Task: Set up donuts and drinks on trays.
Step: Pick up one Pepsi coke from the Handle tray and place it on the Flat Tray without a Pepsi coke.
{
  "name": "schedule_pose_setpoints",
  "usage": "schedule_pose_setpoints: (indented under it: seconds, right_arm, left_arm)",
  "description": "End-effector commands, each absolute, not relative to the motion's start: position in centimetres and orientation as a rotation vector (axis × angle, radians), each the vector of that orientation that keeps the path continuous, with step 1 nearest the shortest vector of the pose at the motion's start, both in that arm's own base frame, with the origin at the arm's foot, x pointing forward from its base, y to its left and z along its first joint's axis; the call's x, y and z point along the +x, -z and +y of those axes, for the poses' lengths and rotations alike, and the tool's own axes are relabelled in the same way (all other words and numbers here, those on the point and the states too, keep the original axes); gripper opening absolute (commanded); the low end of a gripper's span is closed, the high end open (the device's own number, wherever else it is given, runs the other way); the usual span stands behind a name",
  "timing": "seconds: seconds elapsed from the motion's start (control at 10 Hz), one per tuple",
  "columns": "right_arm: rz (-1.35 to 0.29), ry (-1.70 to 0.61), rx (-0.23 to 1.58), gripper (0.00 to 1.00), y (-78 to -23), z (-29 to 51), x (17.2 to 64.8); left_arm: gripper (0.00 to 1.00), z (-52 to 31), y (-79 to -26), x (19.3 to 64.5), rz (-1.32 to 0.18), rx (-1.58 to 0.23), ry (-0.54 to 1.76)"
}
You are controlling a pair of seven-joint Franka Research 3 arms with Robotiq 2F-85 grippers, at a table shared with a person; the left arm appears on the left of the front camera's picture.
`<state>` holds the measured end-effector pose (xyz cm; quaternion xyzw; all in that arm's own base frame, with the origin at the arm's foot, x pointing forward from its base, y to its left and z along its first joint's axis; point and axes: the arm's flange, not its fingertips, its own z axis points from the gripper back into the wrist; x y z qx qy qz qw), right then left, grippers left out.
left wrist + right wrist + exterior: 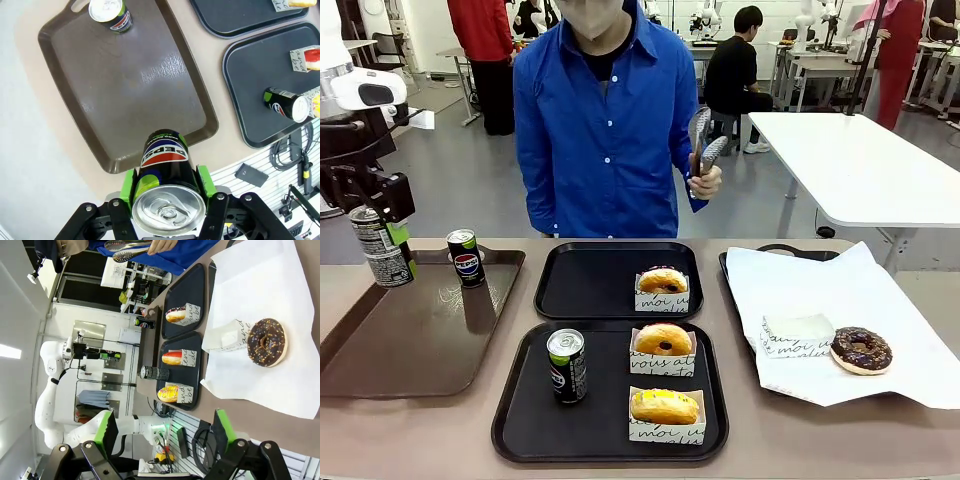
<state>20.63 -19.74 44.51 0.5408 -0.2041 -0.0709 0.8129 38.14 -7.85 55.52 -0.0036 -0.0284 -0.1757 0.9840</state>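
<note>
Your left tool (167, 186) grips Pepsi can (165, 160) at brown tray (125, 90) edge; right tool (165, 431) spread, empty; near tray (515, 430) set, far tray (580, 285) lacks drink.

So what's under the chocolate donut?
A white paper sheet. The chocolate donut lies right on it. Under the paper a dark tray peeks out at the rim; the rest is covered.

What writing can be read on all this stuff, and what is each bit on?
"PEPSI": held can, in the left hand.
"moi vo": far sleeve, cursive, cut off.
"vous a": middle sleeve, rest unclear.
"moi": near sleeve, rest unclear.
Far can: logo shows, letters read "PEPSI".
Near can: print too blurred to read.
</note>
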Motion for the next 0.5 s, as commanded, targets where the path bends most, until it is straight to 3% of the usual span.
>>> schedule_pose_setpoints:
  seconds: [0.0, 0.4]
  right_arm:
    - [-0.448, 0.140, 1.164, 1.00, -44.47, -19.82, 20.62]
    - [-0.448, 0.140, 1.164, 1.00, -44.47, -19.82, 20.62]
  left_arm:
    - [0.59, -7.88, -56.09, 38.21, -0.070, -0.014, 0.337]
    - [0.59, -8.75, -56.10, 38.70, -0.084, 0.011, 0.401]
